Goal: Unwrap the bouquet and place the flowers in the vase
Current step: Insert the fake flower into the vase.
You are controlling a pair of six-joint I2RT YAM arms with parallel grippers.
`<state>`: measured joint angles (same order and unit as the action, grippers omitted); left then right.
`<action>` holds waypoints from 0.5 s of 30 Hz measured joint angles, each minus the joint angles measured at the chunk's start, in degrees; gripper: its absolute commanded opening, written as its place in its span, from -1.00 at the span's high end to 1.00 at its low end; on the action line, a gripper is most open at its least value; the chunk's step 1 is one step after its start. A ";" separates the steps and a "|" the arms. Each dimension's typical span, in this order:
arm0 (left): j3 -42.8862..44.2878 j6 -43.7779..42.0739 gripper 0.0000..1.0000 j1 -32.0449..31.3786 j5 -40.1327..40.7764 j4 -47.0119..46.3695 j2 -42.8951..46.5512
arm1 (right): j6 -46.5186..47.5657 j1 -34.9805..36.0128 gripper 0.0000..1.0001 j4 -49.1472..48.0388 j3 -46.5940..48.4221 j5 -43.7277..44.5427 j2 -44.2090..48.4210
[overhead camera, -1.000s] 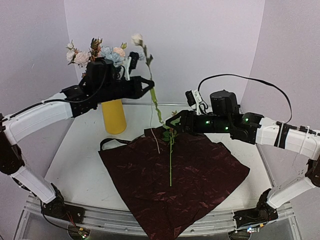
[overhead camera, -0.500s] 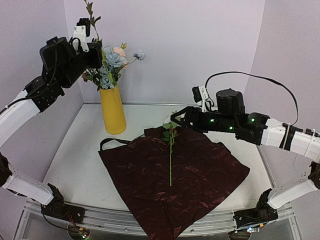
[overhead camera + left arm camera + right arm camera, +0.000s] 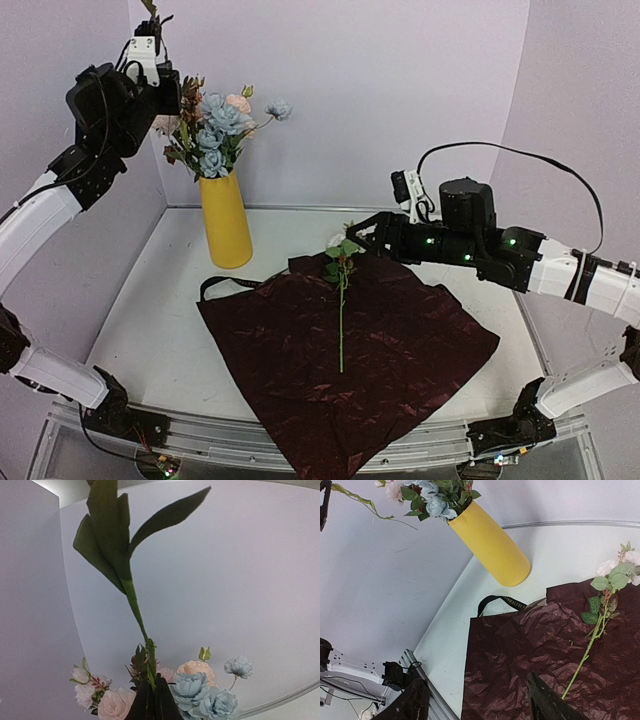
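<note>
- Unwrapping looks finished: the dark red paper lies spread open on the white counter, with the black ribbon loose at its far left corner
- Most of the flowers already stand in the yellow vase: pale blue, pink and cream heads and a rust sprig; the vase is upright on the counter, just beyond the paper's far left corner
- The left claw is clenched on a held stem, raised high near the left wall beside the blooms in the vase; long leaves rise above the claw, and I cannot tell whether the stem's lower end has reached the vase mouth
- One last flower lies on the middle of the paper, head and leaves at the far end, bare stem pointing to the near edge
- The right claw is released and grasps nothing; it hovers just beside that flower's head, apart from it
- Left to do, as I judge it: seat the held stem, then fetch the last flower across to the vase
- The counter is smooth, with an aluminium rail along its near edge, and the paper's near corner reaches over the rail
- Plain pale lilac walls close in on three sides, and a black cable loops above the right arm
</note>
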<state>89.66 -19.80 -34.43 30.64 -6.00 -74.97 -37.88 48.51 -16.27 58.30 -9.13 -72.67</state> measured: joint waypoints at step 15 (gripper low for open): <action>7.51 1.17 1.00 6.88 -4.63 -1.60 -6.04 | 1.06 0.00 -0.35 0.00 0.00 0.91 0.03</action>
<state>97.17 -18.63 -27.54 26.01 -7.60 -81.01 -36.82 48.51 -16.27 58.30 -8.22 -72.64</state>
